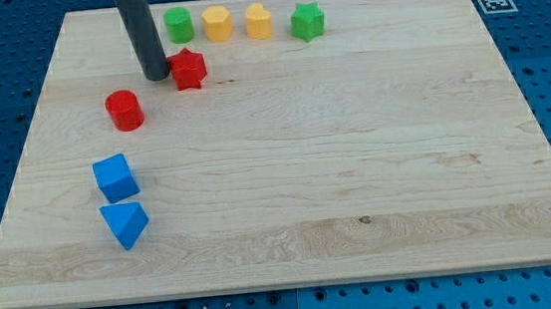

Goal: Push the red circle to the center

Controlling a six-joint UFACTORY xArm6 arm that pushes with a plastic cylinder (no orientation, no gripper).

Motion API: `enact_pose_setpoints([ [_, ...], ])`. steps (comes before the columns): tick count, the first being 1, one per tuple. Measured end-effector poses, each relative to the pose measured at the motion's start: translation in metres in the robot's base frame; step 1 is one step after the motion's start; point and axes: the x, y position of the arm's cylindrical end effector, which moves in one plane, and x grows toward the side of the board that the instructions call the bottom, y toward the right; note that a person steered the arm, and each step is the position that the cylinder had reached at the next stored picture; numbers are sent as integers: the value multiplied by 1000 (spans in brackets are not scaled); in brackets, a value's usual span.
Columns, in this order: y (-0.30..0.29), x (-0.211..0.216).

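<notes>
The red circle [125, 110], a short cylinder, sits on the wooden board [287, 173] at the view's upper left. My tip [158, 76] stands above and to the right of it, a short gap away, and almost touches the left side of a red star [188, 69]. The rod rises from the tip to the view's top edge.
A row along the top holds a green cylinder [179, 25], a yellow hexagon block [216, 24], a yellow block [259, 22] and a green star [308, 21]. A blue cube [116, 177] and a blue triangle block [126, 225] lie at the left. A marker tag [494, 1] sits at the top right corner.
</notes>
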Motion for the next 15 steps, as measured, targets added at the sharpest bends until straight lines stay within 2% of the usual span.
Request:
enact_pose_setpoints([
  [2,29,-4],
  [4,32,-4],
  [6,-101,5],
  [7,-112,36],
  [8,-102,54],
  [9,-102,54],
  [12,1,72],
  [14,3,102],
  [15,3,102],
])
